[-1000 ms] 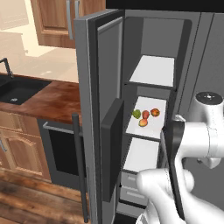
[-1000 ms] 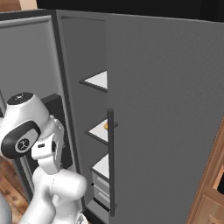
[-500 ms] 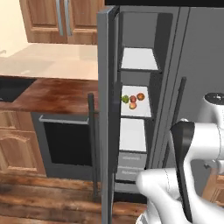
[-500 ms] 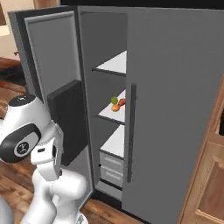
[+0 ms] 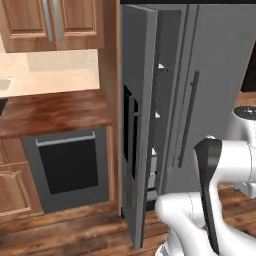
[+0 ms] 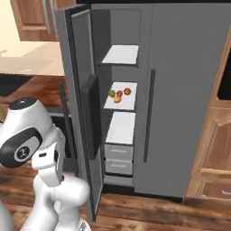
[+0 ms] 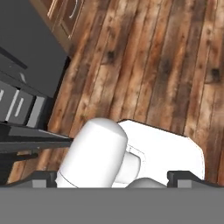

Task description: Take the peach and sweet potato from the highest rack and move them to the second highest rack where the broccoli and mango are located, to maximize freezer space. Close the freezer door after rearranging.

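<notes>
Behind the open freezer door (image 6: pixel 82 90), a small cluster of produce (image 6: pixel 119 94) is seen on the second rack (image 6: pixel 128 104), and the rack above (image 6: pixel 121 55) looks bare; peach and sweet potato cannot be told apart. The gripper (image 7: pixel 113 177) is held wide and empty, pointed at the floor below the door. The moving is judged probably done and the closing left.

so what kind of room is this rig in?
A rendered home kitchen, by the look of it: a tall grey fridge-freezer with its left door open on white shelves, a dark built-in oven under a brown wooden countertop, and wooden wall cabinets.
</notes>
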### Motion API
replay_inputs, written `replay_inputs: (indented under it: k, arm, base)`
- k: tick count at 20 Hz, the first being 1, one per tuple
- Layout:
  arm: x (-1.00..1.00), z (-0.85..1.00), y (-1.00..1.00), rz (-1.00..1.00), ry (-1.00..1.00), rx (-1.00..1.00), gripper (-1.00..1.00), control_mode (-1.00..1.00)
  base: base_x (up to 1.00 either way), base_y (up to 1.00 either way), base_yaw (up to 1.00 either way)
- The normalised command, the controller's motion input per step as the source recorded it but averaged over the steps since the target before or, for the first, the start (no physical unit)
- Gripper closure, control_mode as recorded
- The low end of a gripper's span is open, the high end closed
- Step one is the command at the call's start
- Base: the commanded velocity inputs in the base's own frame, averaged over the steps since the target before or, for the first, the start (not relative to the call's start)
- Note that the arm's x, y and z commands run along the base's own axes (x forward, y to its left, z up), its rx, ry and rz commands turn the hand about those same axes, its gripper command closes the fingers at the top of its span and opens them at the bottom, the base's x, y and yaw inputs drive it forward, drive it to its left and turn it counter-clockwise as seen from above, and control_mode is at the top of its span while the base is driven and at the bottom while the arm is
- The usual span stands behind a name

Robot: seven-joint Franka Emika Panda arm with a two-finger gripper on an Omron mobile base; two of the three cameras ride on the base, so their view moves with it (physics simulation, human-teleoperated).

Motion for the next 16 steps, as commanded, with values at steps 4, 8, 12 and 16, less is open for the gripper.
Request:
replay_inputs:
  k: [4,8,12,16]
  arm:
    - [0.0,0.0,0.0,0.0,0.0,0.0,-1.0,1.0]
    - [0.0,0.0,0.0,0.0,0.0,0.0,-1.0,1.0]
    - [0.0,0.0,0.0,0.0,0.0,0.0,-1.0,1.0]
    - [0.0,0.0,0.0,0.0,0.0,0.0,-1.0,1.0]
  base:
    - [-0.35,1.0,-0.56]
    - [-0.26,1.0,-0.53]
    - [-0.12,1.0,-0.52]
    - [0.0,1.0,-0.51]
